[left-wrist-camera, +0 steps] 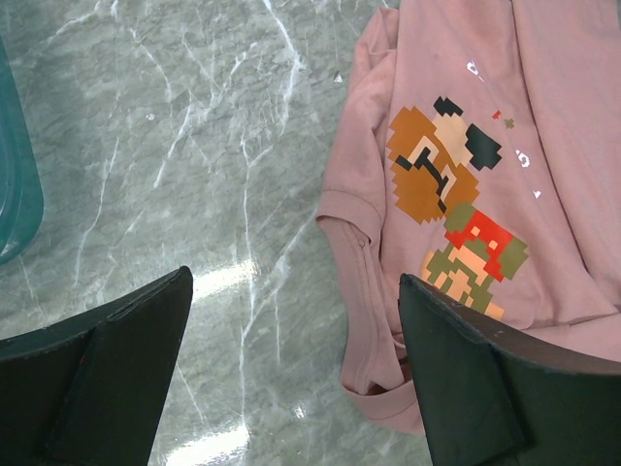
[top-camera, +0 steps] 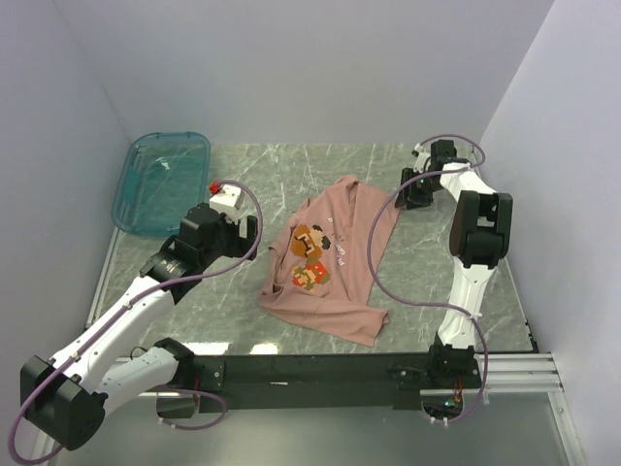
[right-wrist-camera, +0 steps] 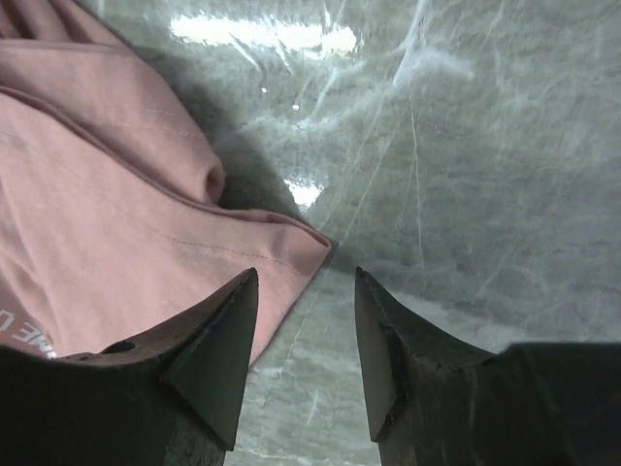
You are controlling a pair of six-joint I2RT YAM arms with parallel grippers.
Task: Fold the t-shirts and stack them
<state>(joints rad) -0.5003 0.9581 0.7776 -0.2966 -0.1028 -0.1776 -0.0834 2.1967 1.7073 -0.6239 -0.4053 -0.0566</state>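
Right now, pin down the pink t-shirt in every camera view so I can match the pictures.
Top external: the t-shirt lies crumpled mid-table.
Left wrist: the t-shirt fills the right side, its pixel figure showing.
Right wrist: the t-shirt covers the left side, one corner pointing right.
Shared landmark: the grey marble table under it in all three.

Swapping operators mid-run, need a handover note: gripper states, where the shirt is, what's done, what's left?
Left gripper: open, empty, over the grey marble table beside the shirt's sleeve edge.
Right gripper: open, empty, at a far corner of the shirt.
Dusty-pink cotton t-shirt with pixel-art print: mid-table, print up, rumpled, edges partly turned over.
Translucent teal plastic bin: far left corner, apart from the shirt.
Done: no neat fold visible.
Left: fold the shirt, then stack it.
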